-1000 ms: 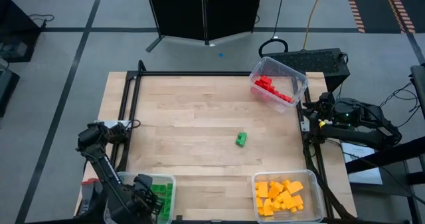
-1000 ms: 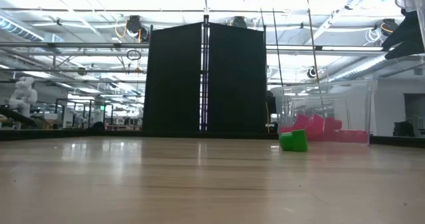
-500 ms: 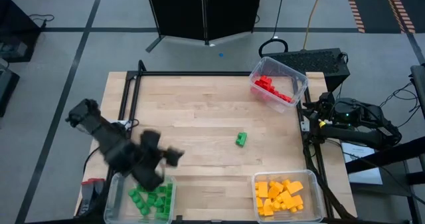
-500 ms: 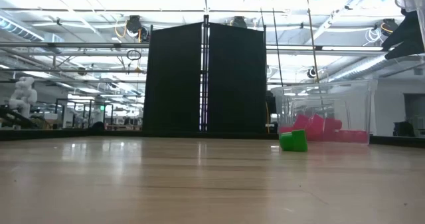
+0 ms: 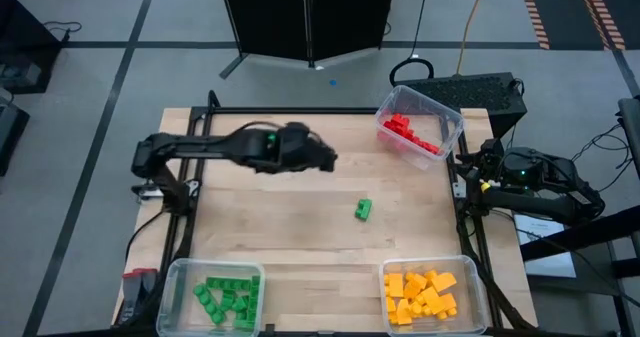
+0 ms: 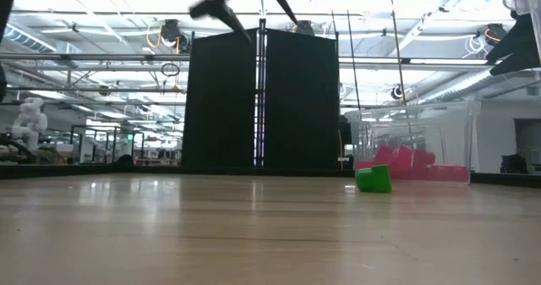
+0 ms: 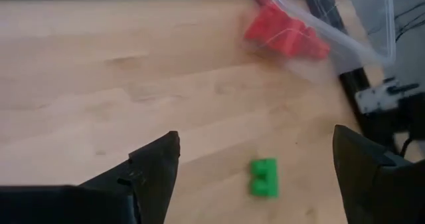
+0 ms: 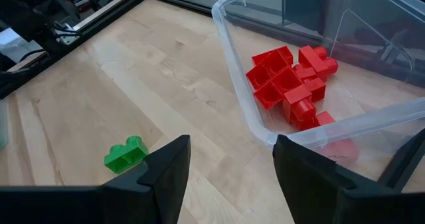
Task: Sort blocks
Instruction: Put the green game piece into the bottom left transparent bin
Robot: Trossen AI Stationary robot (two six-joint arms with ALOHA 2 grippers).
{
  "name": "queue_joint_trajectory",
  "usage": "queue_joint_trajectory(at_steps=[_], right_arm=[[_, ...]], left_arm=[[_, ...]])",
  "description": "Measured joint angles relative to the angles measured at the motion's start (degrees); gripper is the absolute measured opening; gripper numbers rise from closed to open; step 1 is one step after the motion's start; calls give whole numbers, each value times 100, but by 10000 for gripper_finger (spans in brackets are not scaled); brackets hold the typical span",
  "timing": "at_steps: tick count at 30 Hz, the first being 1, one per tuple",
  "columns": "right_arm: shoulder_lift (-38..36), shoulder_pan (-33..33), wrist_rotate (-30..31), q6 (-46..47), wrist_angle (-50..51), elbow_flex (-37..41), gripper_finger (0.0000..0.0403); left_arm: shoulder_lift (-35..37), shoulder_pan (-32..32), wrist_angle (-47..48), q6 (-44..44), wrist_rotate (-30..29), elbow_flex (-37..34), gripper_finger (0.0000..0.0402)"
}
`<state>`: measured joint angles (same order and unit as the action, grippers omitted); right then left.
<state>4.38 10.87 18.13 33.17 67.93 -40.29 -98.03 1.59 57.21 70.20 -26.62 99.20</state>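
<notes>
**Nearly sorted: one green brick left on the table**

Only one small green studded plastic brick [image 5: 363, 209] lies loose, on the bare wooden tabletop [image 5: 290, 237] between the clear bin of red bricks [image 5: 418, 125] and the clear bin of yellow-orange bricks [image 5: 428, 294]. The left gripper [image 5: 325, 159] hangs above the table with fingers spread wide and empty; the brick lies ahead of it, toward the right side and nearer the front edge. The brick's long axis looks slightly tilted. The right gripper [image 8: 229, 167], parked beside the red bin with fingers apart, is probably no farther away.
</notes>
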Motion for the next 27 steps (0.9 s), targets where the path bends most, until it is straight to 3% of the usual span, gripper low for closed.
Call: queue_joint_trajectory(at_steps=[5, 13, 20, 27], right_arm=[[-2, 0, 0, 0, 2, 0, 208], [0, 1, 2, 4, 2, 0, 208], [0, 2, 0, 9, 4, 0, 208], [0, 0, -5, 4, 4, 0, 208]], left_arm=[[-554, -463, -922, -3, 653, 0, 285], [-1638, -393, -2109, -5, 1515, -2, 285], [-2370, -274, -2271, -2, 1811, 62, 285], [-2876, -12, -2546, -56, 1889, 662, 285]])
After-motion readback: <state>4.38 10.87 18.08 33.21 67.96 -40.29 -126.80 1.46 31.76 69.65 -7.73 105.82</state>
